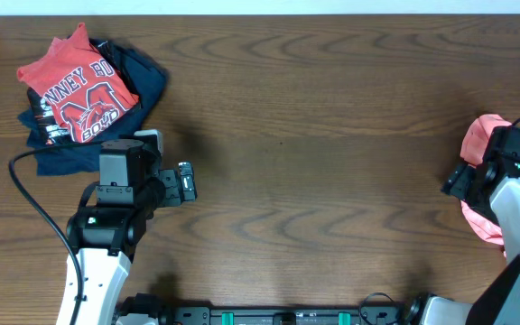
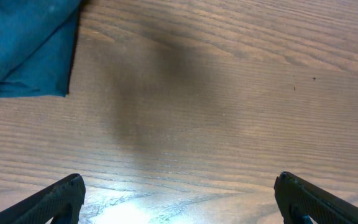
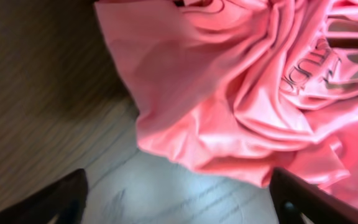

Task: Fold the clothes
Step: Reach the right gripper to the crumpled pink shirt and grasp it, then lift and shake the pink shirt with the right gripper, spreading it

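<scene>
Overhead and wrist views of a wooden counter with two arms.

The salmon-pink T-shirt lies crumpled at the far right edge of the counter, partly covered by the right arm. In the right wrist view the T-shirt fills the upper right of the picture. Its folds bunch together, part of the lettering shows at the upper right, and its lower edge hangs into the space just ahead of the fingertips. The right fingers stand wide apart, one on each side of that edge, with bare counter between them. Contact with the cloth cannot be told.

The left fingers are likewise spread apart over bare counter and hold nothing, well apart from the T-shirt. Overhead, they sit left of centre.

A red shirt with an "M" print lies on dark navy garments at the far left. A corner of the navy cloth shows in the left wrist view.
</scene>
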Controlling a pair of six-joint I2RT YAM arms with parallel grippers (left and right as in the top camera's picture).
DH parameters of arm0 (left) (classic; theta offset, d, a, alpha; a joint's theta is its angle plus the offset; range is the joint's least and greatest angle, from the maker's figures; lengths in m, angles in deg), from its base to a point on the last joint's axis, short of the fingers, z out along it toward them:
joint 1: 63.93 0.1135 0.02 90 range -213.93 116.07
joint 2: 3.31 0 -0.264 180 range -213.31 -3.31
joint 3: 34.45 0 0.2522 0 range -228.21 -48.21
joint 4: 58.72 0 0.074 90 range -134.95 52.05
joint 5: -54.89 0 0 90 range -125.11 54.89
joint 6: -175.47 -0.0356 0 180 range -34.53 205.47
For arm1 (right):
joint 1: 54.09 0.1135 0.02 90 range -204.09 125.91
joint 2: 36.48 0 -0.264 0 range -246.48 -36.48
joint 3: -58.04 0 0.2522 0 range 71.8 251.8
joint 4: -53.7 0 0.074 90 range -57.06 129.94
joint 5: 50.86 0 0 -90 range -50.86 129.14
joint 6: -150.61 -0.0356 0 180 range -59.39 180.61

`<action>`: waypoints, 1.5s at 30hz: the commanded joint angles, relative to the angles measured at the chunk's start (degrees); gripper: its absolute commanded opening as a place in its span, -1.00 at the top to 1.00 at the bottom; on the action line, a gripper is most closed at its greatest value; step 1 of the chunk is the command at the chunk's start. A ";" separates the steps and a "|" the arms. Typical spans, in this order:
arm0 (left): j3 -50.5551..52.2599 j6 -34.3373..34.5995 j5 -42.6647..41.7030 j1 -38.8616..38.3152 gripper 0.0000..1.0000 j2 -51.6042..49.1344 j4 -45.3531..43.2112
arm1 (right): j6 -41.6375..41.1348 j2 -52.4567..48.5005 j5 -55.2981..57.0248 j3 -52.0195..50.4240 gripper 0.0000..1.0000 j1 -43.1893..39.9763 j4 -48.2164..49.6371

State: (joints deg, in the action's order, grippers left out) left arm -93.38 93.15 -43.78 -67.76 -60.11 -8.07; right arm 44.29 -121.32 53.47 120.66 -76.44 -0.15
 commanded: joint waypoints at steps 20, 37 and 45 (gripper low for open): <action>-1.14 0.37 -0.37 0.28 -0.86 -0.07 -0.04 | -0.83 -11.69 1.38 0.98 0.98 -1.62 7.67; -1.14 0.57 -1.42 0.28 -0.63 -0.15 -7.28 | -6.36 -11.39 -31.85 22.69 0.98 15.43 24.79; -1.14 1.77 -1.44 0.28 -0.96 -1.86 -8.31 | -1.46 -11.39 -13.33 30.23 -0.98 18.56 10.95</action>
State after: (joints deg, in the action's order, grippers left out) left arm -93.38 93.63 -44.67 -67.76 -61.15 -16.14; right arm 40.58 -133.05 31.04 150.00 -56.77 13.66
